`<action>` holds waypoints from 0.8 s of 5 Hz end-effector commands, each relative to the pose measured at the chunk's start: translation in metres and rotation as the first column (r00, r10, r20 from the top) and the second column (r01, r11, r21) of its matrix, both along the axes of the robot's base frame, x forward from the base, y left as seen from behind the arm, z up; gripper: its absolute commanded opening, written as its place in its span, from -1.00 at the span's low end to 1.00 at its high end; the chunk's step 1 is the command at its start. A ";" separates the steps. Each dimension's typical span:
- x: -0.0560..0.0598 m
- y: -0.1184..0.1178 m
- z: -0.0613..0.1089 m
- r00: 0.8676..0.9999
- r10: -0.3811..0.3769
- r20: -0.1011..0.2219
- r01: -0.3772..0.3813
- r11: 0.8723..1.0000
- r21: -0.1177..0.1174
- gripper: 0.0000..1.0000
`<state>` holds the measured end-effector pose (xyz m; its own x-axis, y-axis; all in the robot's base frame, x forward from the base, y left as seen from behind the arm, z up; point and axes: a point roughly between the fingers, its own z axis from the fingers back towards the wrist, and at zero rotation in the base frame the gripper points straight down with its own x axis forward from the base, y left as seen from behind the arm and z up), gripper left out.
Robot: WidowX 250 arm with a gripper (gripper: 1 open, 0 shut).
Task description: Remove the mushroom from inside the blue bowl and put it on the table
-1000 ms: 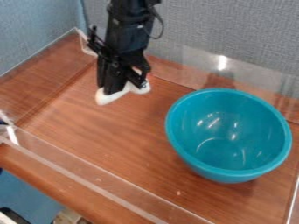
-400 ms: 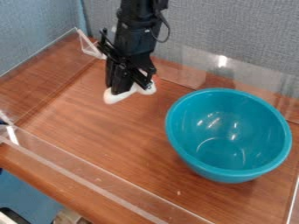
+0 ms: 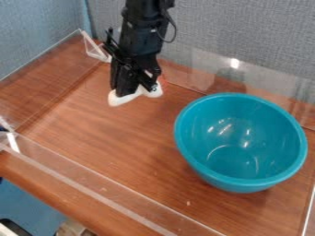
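Observation:
The blue bowl (image 3: pixel 204 138) stands on the right of the table (image 3: pixel 74 120), and I see nothing inside it. At the back left my black gripper (image 3: pixel 131 89) points down, shut on the mushroom (image 3: pixel 121 97). Only the mushroom's cream-white part shows under the fingers, at or just above the tabletop. Its cap is hidden by the fingers. The gripper is well clear of the bowl, to its left.
Low clear acrylic walls (image 3: pixel 234 72) run along the table's edges, one close behind the gripper and one along the front (image 3: pixel 74 180). Bare wood lies between gripper and front wall. A grey-blue wall stands behind.
The arm has shifted slightly to the right, the mushroom still between its fingers. The bowl has not moved.

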<state>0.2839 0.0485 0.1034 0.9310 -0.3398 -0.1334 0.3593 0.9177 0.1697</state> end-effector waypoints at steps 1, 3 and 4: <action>0.010 0.006 0.015 0.998 -0.007 0.059 0.007 1.000 0.007 -1.00; -0.021 0.018 -0.029 0.999 -0.030 -0.039 0.030 0.999 0.010 -1.00; -0.026 0.028 -0.049 0.997 -0.021 -0.080 0.022 1.000 0.015 -1.00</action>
